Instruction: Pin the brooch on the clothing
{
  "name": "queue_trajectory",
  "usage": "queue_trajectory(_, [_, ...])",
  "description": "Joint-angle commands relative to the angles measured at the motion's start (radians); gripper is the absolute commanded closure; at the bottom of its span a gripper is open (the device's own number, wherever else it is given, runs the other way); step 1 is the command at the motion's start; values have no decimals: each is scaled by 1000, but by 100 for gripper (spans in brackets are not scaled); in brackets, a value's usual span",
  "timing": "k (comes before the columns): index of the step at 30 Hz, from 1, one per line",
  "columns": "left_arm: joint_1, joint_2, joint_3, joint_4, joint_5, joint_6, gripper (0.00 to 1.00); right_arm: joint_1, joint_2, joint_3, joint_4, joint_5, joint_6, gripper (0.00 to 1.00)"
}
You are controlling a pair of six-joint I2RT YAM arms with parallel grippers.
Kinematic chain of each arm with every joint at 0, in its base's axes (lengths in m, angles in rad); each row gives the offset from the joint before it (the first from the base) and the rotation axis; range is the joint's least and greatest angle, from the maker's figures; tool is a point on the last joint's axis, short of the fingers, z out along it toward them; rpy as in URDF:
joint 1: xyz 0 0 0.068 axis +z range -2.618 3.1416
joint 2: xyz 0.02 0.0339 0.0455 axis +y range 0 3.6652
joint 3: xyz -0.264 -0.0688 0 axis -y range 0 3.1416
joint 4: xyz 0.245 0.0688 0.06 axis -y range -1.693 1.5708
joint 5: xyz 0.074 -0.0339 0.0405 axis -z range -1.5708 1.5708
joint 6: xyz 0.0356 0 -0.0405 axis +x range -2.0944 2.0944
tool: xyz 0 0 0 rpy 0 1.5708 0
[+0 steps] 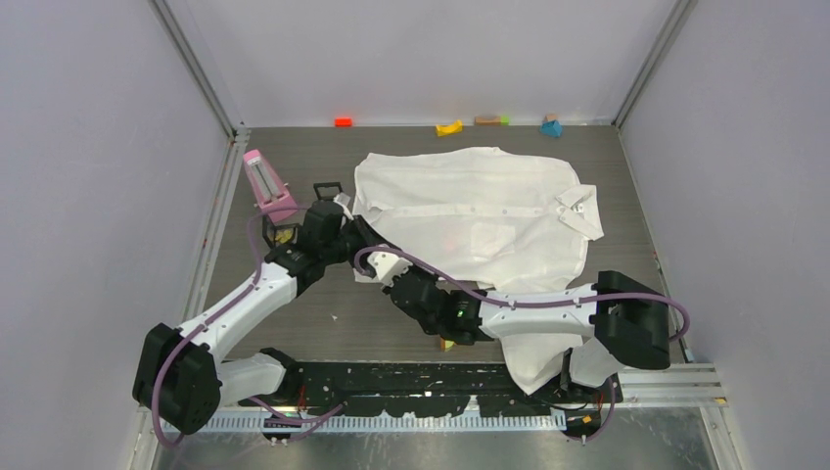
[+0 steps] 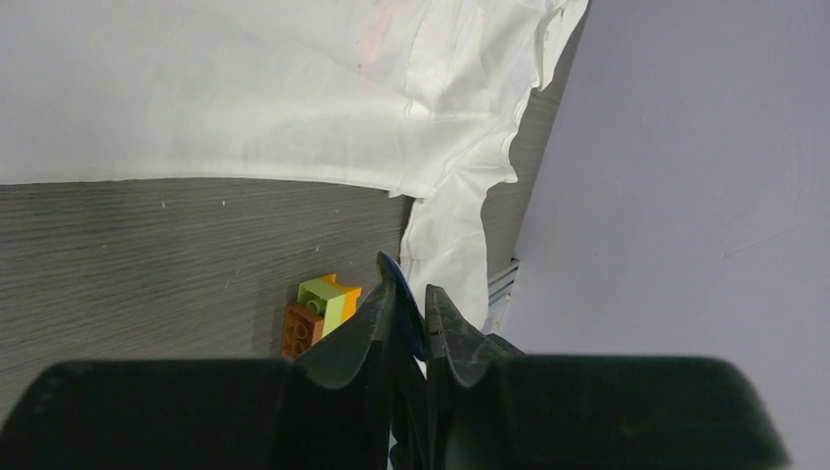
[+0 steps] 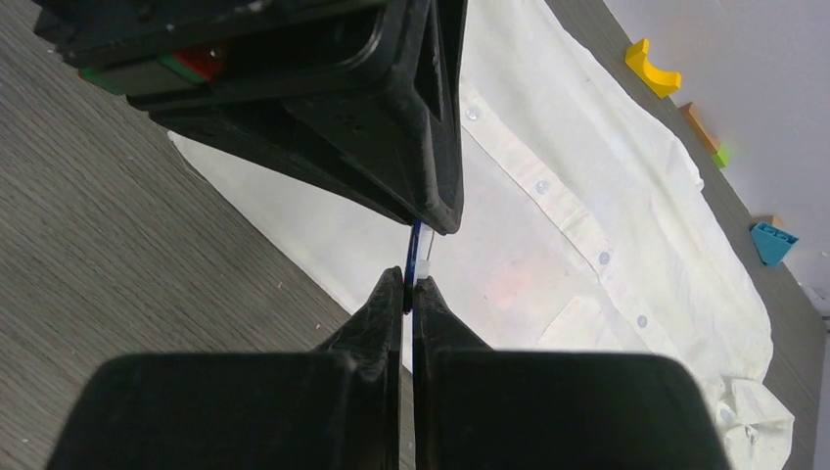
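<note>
Far left on worktop (image 1: 323, 313), pink object (image 1: 264, 181), leaning. Next, left gripper (image 2: 411, 297), narrowed onto dark-blue brooch (image 2: 401, 299), held edge-on between its fingers. Tip to tip with it, right gripper (image 3: 412, 284), pinched shut on the same brooch's lower edge. Both just beside the left edge of white shirt (image 1: 470, 211), spread flat, collar rightmost. Along back edge, coloured blocks (image 1: 448, 127).

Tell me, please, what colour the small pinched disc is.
Dark blue brooch, clearest in left wrist view.
</note>
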Motion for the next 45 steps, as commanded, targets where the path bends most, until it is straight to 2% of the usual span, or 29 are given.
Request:
queue_trajectory(1, [-4, -12, -9, 47, 27, 1, 89, 12, 2, 39, 84, 69, -18, 99])
queue_trajectory(3, [-4, -19, -12, 50, 23, 3, 99, 13, -1, 36, 83, 84, -11, 99])
queue_trajectory(5, [-4, -28, -16, 57, 13, 8, 100, 15, -10, 37, 68, 105, 10, 83])
queue_trajectory(6, [-4, -33, -16, 59, 7, 15, 100, 16, -25, 30, 55, 109, 31, 65])
queue_trajectory(7, [-3, -41, -17, 59, 0, 23, 100, 16, -36, 24, 48, 114, 44, 57])
queue_trajectory(8, [-2, -50, -20, 60, -7, 32, 100, 17, -65, 6, 33, 114, 78, 42])
queue_trajectory(10, [7, -72, -34, 73, -19, 50, 100, 17, -123, -23, 0, 102, 137, 28])
queue_trajectory(15, [50, -118, -58, 122, 13, 125, 100, 7, -259, -52, -159, 40, 314, 13])
queue_trajectory(18, [72, -159, -82, 181, 41, 169, 100, -51, -321, -36, -257, -47, 479, 11])
queue_trajectory(21, [98, -206, -127, 294, 77, 160, 100, -137, -363, -50, -275, -242, 639, 11])
queue_trajectory(24, [106, -250, -170, 396, 96, 154, 100, -249, -422, -88, -209, -440, 752, 12])
queue_trajectory(29, [108, -301, -241, 595, 156, 138, 100, -380, -528, -192, -4, -631, 952, 14])
queue_trajectory(34, [108, -303, -271, 762, 248, 107, 100, -435, -574, -260, 149, -753, 1056, 20])
queue_trajectory(38, [108, -288, -270, 842, 324, 88, 100, -447, -580, -278, 219, -842, 1075, 26])
queue_trajectory(41, [108, -268, -240, 839, 411, 99, 100, -460, -589, -284, 242, -895, 1078, 30])
queue_trajectory(45, [109, -231, -162, 737, 577, 162, 100, -504, -619, -270, 218, -1008, 1063, 31])
